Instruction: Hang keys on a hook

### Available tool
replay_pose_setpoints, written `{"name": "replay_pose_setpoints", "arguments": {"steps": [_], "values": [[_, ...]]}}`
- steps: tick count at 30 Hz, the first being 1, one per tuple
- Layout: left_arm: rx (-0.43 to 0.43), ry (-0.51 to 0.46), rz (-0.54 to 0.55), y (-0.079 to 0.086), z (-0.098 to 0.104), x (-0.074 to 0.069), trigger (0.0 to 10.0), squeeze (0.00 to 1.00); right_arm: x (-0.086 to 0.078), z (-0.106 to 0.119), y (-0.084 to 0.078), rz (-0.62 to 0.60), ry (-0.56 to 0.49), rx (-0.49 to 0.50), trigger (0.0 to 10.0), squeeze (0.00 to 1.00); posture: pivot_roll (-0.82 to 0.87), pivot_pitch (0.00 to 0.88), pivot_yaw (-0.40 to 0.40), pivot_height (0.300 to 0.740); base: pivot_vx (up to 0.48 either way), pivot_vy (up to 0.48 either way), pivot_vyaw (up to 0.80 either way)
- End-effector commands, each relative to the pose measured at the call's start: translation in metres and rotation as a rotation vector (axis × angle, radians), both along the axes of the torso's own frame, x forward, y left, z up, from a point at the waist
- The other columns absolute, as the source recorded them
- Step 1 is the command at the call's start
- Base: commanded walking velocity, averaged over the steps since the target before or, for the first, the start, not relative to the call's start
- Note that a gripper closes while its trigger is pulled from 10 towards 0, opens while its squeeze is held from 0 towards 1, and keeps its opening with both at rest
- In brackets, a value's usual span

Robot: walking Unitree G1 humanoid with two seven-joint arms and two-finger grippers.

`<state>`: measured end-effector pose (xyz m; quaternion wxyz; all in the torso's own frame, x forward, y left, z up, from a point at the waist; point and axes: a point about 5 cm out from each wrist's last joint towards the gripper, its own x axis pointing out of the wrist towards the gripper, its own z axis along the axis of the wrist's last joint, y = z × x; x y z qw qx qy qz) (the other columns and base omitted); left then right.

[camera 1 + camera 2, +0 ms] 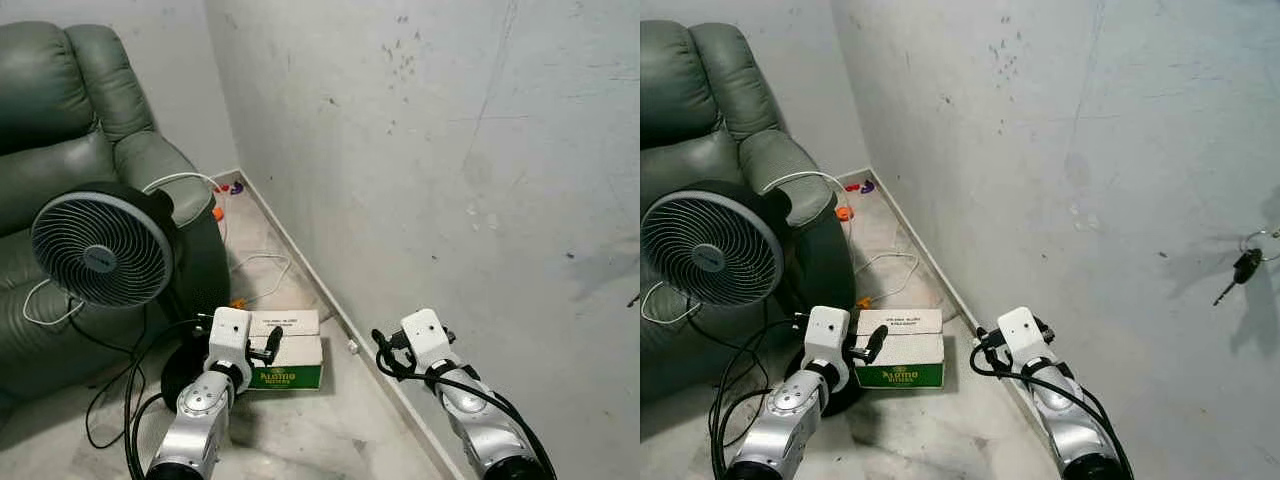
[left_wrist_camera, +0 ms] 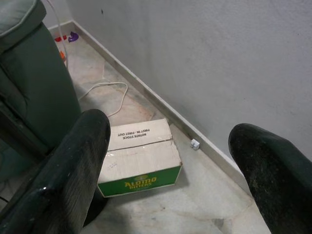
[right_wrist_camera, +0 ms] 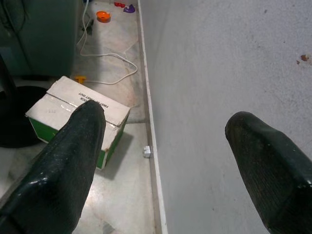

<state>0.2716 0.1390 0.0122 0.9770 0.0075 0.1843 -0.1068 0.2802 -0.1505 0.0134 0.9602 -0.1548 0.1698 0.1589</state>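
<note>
At frame edge, keys (image 1: 1246, 266) hang on wall, hook seemingly cropped; both tools gaping, empty

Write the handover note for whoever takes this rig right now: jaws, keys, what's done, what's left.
Left gripper: jaws open, empty, held low above the green and white cardboard box on the floor.
Right gripper: jaws open, empty, beside the wall near the skirting.
Keys: hanging against the wall, far to the robot's right; the hook itself is too small to make out.
Done: the keys appear hung and both grippers are free.
Left: probably nothing beyond confirming that the keys sit securely.
</note>
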Motion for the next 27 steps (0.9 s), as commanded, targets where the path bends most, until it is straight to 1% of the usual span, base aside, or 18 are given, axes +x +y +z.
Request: {"name": "replay_pose_setpoints", "arguments": {"steps": [1, 5, 27], "values": [[0.015, -0.002, 0.008, 0.0046, 0.0000, 0.0014, 10.0, 0.00, 0.0014, 0.0002, 0.0010, -0.001, 0.001, -0.001, 10.0, 0.00, -0.01, 0.000, 0.052, 0.740, 0.000, 0.000, 0.00], [0.017, -0.002, 0.006, 0.0048, 0.0000, 0.0017, 10.0, 0.00, 0.0019, 0.0002, 0.0013, -0.004, 0.000, 0.001, 10.0, 0.00, -0.02, 0.000, 0.054, 0.740, 0.000, 0.000, 0.00], [0.028, -0.001, 0.001, 0.0050, 0.0003, 0.0036, 10.0, 0.00, 0.0039, 0.0009, 0.0020, -0.006, -0.003, -0.001, 10.0, 0.00, -0.02, 0.000, 0.059, 0.740, 0.000, 0.479, 0.00]]}}
